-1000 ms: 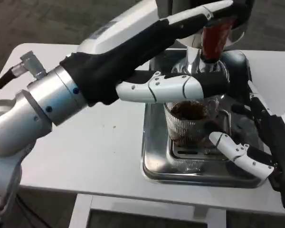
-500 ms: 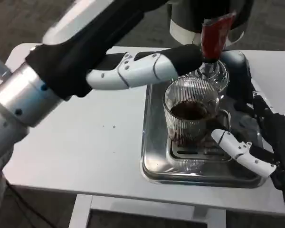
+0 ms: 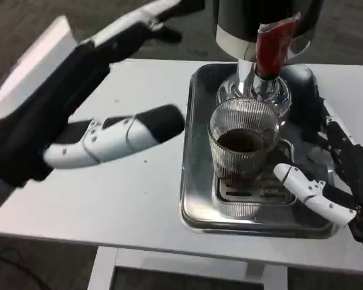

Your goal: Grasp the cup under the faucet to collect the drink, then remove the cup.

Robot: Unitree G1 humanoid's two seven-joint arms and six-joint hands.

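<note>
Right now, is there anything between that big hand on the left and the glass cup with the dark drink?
In the head view, only bare white table and the metal tray's rim lie between the left hand and the cup.

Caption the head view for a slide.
Right hand at the half-filled cup under the faucet; left hand hovers open.

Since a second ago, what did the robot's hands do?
The left hand pulled back from the red tap lever toward the picture's left and now hangs open over the table. The glass cup of dark drink, the metal tray and the right hand stayed put.
</note>
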